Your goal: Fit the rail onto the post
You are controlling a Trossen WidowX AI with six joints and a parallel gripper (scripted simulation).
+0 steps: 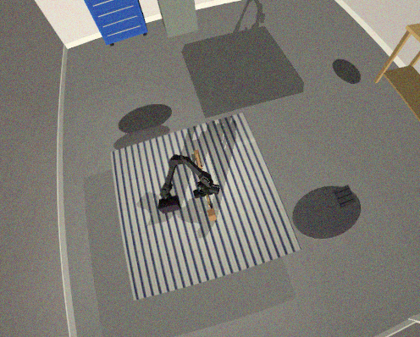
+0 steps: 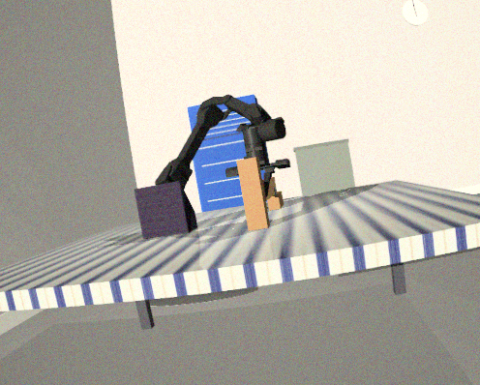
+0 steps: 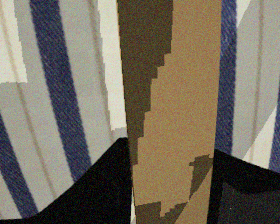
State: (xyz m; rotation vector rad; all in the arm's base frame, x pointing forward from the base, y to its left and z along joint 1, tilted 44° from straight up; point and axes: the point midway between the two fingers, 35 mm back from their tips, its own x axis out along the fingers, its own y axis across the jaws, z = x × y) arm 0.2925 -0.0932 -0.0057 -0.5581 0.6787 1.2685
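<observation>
The wooden rail (image 1: 208,200) (image 3: 185,100) runs between the fingers in the wrist view, partly in shadow. My gripper (image 1: 207,195) (image 3: 148,143) is shut on the rail, near its post end. The short wooden post (image 1: 212,215) (image 2: 253,193) stands upright, just beyond the gripper in the top view and in front of it in the exterior view. The footboard block (image 1: 196,155) (image 2: 275,201) is at the other end of the line. The pegs, the holes, any gap at the post and the rail's seat in the bracket are too small or hidden to tell.
The striped table top (image 1: 157,262) (image 2: 160,261) bears everything. The dark arm base (image 1: 169,205) (image 2: 162,210) stands to the left of the post, and the arm arches over from it to the rail. A blue cabinet (image 1: 120,21) (image 2: 223,189) stands off the table by the wall.
</observation>
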